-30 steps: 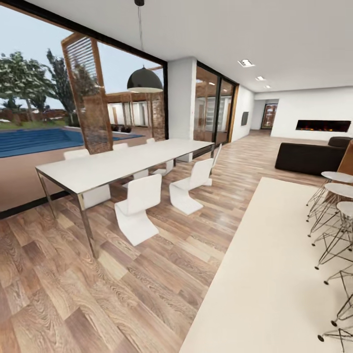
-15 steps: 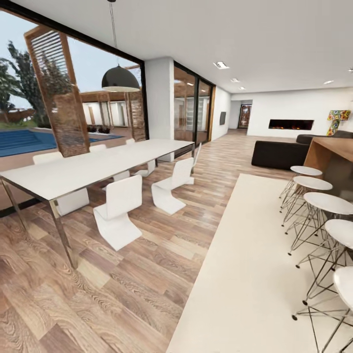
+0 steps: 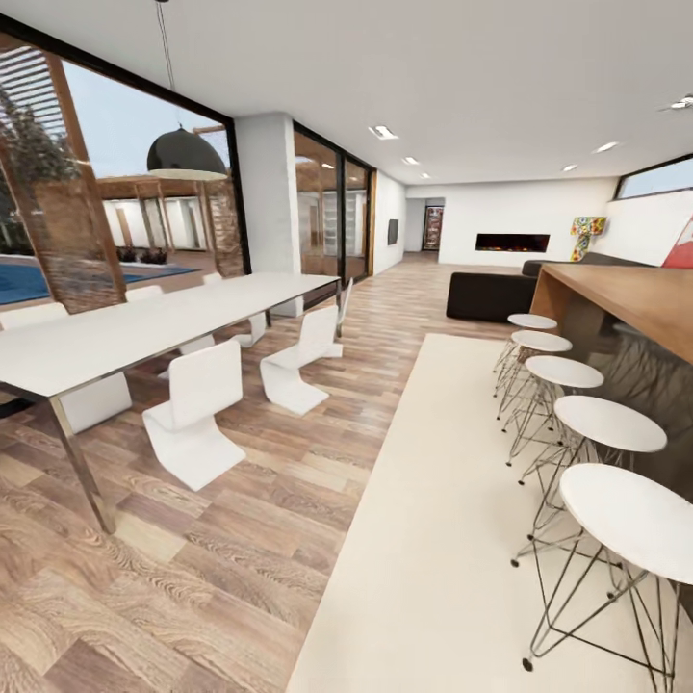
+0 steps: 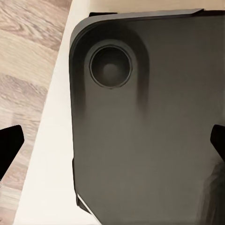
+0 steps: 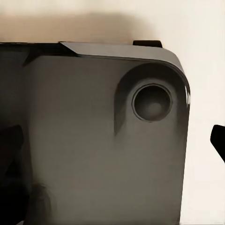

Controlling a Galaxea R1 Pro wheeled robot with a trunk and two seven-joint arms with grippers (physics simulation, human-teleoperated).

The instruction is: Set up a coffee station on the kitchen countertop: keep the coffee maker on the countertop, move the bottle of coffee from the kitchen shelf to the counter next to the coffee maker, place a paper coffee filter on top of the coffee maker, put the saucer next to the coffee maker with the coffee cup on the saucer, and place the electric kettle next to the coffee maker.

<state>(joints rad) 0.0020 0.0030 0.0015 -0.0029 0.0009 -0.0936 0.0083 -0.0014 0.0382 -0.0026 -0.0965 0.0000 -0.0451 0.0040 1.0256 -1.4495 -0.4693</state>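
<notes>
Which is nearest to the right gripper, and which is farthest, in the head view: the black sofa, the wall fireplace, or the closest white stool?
1. Closest white stool: right foreground, beside the robot.
2. Black sofa: middle distance, beyond the stool row.
3. Wall fireplace: far end wall.
The right gripper hangs over the robot's base.

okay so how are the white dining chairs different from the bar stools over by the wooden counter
The dining chairs are solid white curved shells with backs, resting on a flat foot; the bar stools are backless round white seats on thin wire legs. The chairs stand on the wood floor by the white dining table; the stools line the wooden bar counter on the cream rug. Both have white seats.
</notes>
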